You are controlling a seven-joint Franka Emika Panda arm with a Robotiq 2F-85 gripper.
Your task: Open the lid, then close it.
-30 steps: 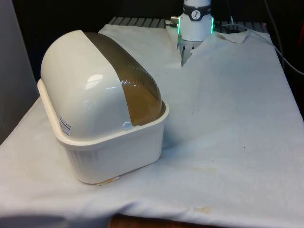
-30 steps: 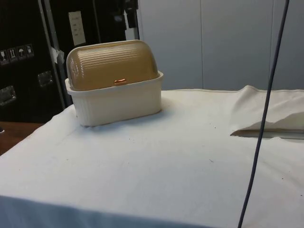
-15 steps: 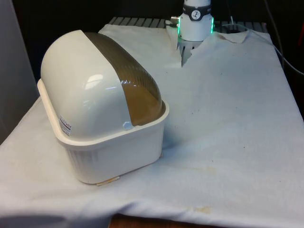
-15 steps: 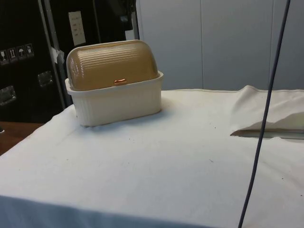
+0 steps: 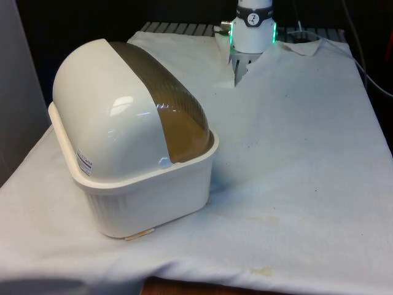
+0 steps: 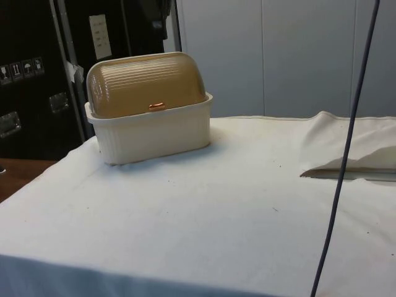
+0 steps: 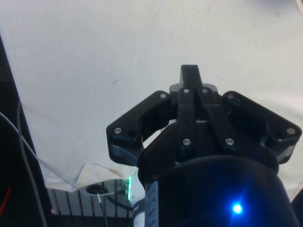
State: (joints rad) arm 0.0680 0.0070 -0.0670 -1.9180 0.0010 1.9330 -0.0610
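1. Standing on the white cloth (image 5: 295, 153) at the front view's left, the bread box (image 5: 132, 160) is seen from its side: a cream ribbed base is topped by a rounded cream shell and a brownish see-through lid (image 5: 169, 107), which is rolled down to the rim. The robot's white base (image 5: 253, 27) is seen at the far end of the table, well apart from the box.

2. From the side view, the bread box (image 6: 148, 111) is seen from its front, near the table's far corner before dark cabinets (image 6: 37, 68). The ribbed amber lid (image 6: 145, 83) is shut, and a small copper-coloured handle (image 6: 156, 106) is set at its lower edge. A dark cable (image 6: 343, 154) is hung across the picture. The cloth (image 6: 204, 216) is rumpled towards the right.

3. In the wrist view, the black gripper (image 7: 189, 75) is held high over bare cloth (image 7: 118, 52), with its two fingers brought together and nothing gripped between them.
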